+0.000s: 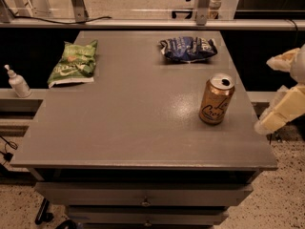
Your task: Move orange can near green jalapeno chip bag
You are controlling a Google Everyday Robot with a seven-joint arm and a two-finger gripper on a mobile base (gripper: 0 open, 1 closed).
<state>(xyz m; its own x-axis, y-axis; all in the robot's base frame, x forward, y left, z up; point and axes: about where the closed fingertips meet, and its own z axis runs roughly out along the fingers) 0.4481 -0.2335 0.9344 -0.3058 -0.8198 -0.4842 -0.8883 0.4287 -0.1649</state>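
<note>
The can [217,99] bears dark cursive lettering down its side, but the loops do not resolve into a word that can be read with any certainty. The green bag [73,63] and the blue bag [187,48] each carry white lettering, and neither is legible. The gripper [281,92], off the table's right edge just beside the can, shows no marking or number.
</note>
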